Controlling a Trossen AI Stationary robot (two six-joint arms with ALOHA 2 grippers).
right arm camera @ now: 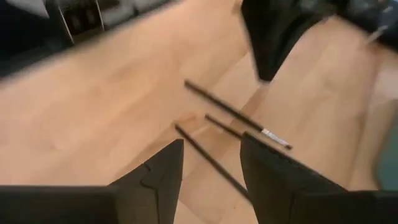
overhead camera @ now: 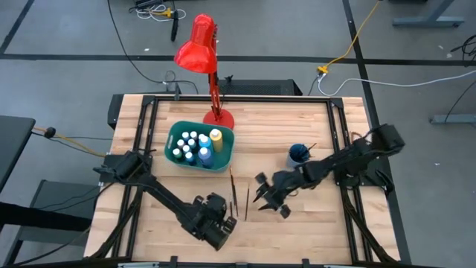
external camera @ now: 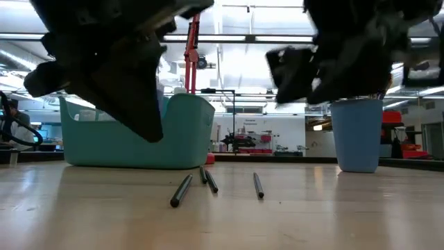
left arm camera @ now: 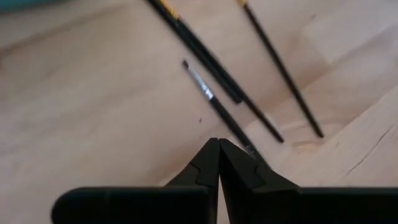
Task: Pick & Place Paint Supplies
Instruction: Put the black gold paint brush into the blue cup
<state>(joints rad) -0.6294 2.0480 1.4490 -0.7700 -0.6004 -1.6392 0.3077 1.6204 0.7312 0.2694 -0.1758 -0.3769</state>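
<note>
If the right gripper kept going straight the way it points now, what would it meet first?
Judging by its wrist view, the open right gripper points down at the tabletop, and the thin dark brush lying between its fingers comes first, with two more brushes just beyond. Depth is unclear, so this is likely, not certain.

My black grippers, teal bin (overhead camera: 223, 158), red lamp (overhead camera: 198, 46), blue cup (overhead camera: 297, 155), black brushes (left arm camera: 211, 59), pale striped wood table (overhead camera: 312, 223)

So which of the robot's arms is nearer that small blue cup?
The right. Its end effector hovers over the wood just in front of the small blue cup, near the thin dark brushes. The left end effector sits further off, beyond those brushes.
</note>
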